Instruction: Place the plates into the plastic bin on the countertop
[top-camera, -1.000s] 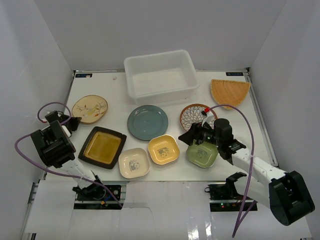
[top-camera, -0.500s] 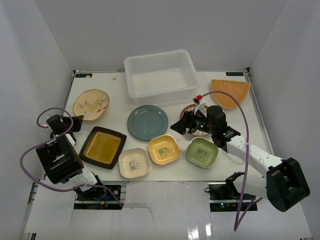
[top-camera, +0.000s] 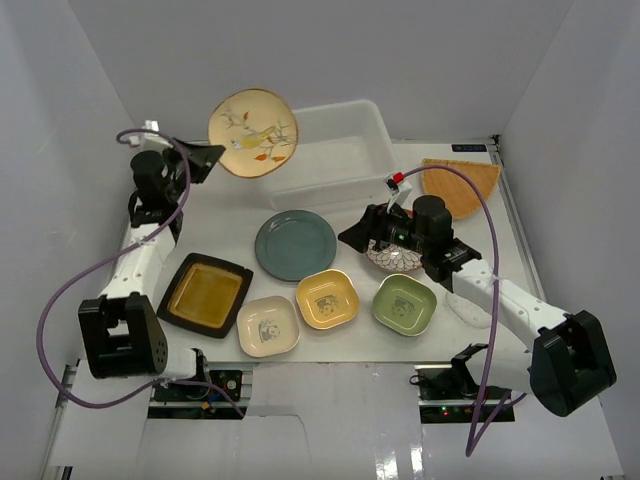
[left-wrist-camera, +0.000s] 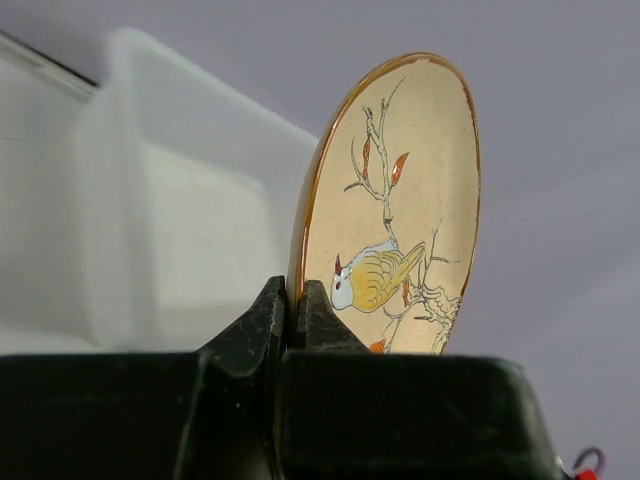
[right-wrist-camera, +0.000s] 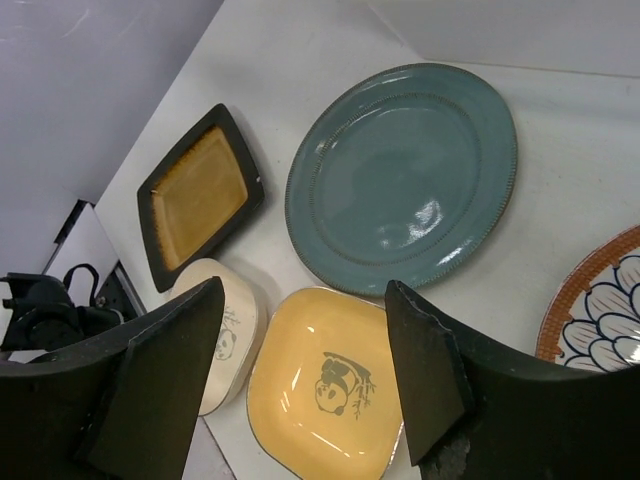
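My left gripper (top-camera: 207, 157) is shut on the rim of the tan bird-painted plate (top-camera: 253, 133) and holds it tilted in the air at the left end of the white plastic bin (top-camera: 330, 165). The left wrist view shows the plate (left-wrist-camera: 400, 190) on edge between the fingers (left-wrist-camera: 262, 322), with the bin (left-wrist-camera: 170, 220) behind it. My right gripper (top-camera: 358, 236) is open and empty, well above the countertop between the teal plate (top-camera: 295, 245) and the brown petal plate (top-camera: 397, 259), which my arm partly hides. The right wrist view shows the gripper (right-wrist-camera: 305, 290) above the teal plate (right-wrist-camera: 400, 175) and the yellow dish (right-wrist-camera: 330, 385).
The orange fan plate (top-camera: 460, 185) lies at the back right. The dark rectangular plate (top-camera: 205, 293), cream dish (top-camera: 267, 325), yellow dish (top-camera: 327, 298) and green dish (top-camera: 404, 304) line the front. A small clear dish (top-camera: 470, 308) lies under my right arm. White walls enclose the countertop (top-camera: 235, 215).
My left gripper lifted the tan plate off the countertop's left side and carried it up to the bin's left end. My right gripper rose and moved from behind the green dish back towards the teal plate.
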